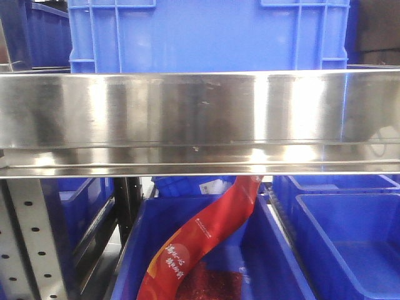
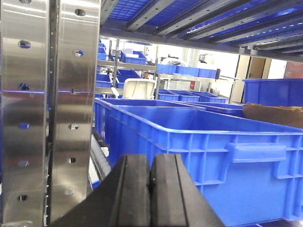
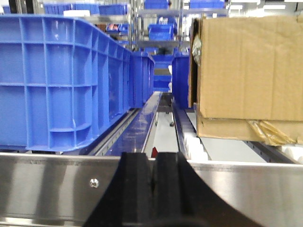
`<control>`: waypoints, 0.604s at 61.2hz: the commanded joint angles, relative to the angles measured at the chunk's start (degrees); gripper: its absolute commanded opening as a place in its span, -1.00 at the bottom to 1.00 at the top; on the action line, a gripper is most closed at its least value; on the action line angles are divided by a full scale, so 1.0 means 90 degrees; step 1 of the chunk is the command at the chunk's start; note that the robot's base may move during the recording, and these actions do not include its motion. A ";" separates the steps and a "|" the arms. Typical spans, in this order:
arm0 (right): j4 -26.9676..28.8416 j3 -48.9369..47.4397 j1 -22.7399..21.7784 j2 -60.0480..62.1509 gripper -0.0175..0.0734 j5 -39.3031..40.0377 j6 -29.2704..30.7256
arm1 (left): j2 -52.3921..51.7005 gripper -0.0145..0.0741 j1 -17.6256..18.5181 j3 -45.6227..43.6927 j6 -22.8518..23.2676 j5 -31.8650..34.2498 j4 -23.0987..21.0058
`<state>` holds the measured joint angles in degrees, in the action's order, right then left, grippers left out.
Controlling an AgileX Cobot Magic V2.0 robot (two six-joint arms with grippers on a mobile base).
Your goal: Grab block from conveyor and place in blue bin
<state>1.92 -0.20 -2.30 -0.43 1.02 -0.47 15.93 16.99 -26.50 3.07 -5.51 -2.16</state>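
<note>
Left claw (image 2: 150, 189) fills the bottom of its wrist view, black ribbed pads pressed flat together, nothing between them. Just left of it stands a perforated steel upright (image 2: 49, 109), shiny, with round holes down its faces. Right behind the claw sits a large blue crate (image 2: 208, 146) with ribbed walls and a moulded handle; more blue bins run back along shelving, and a white plastic piece (image 2: 138, 88) pokes up among them.

Over to the right claw (image 3: 154, 189): same story, pads closed tight against each other, holding nothing. Directly beyond it runs a brushed steel rail (image 3: 246, 189) with a screw head on the left. Past the rail, a tall blue crate wall (image 3: 61, 80) on the left, a cardboard box (image 3: 248, 71) on the right resting on white rollers (image 3: 195, 142), with a narrow lane between them leading to further blue bins.

Front camera: a broad stainless steel beam (image 1: 200, 119) spans the frame, a blue crate (image 1: 206, 34) sitting above it. Below, a blue bin (image 1: 144, 244) holds a red packet with yellow print (image 1: 206, 240), tilted upward toward the beam. Another blue bin (image 1: 350, 244) lies beside it on the right.

No block and no conveyor belt can be made out in any of the three views.
</note>
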 commanded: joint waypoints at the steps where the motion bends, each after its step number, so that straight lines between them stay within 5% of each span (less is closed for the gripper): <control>1: 0.0015 0.0022 -0.0121 0.0047 -0.97 0.0075 0.0015 | -0.0028 -0.92 -0.0027 0.0006 -0.0004 0.0134 -0.0022; 37: 0.0015 0.0022 -0.0327 0.0047 -0.97 0.0176 0.0015 | -0.0028 -0.92 -0.0027 0.0006 -0.0004 0.0148 -0.0022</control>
<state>1.92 -0.10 -4.98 -0.33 1.34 -0.47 15.93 16.99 -26.50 3.07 -5.27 -2.16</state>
